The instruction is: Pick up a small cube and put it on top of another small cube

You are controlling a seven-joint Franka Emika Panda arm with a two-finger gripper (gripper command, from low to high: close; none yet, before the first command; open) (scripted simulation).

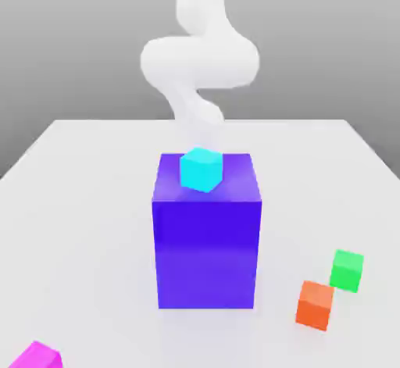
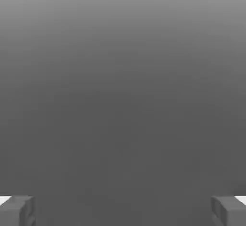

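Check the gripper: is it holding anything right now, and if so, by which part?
Nothing is held. The gripper is open, with only bare space between its fingers. The pink cube sits on the table, untouched.

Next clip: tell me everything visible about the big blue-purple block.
The big blue-purple block is a tall, plain, glossy-looking box, far larger than the small cubes. It stands upright on the white table near its middle, front face toward the exterior camera, top face a lighter violet. A cyan cube rests on its top, turned slightly askew. The orange cube and green cube lie apart from it toward the exterior view's right; nothing else touches it.
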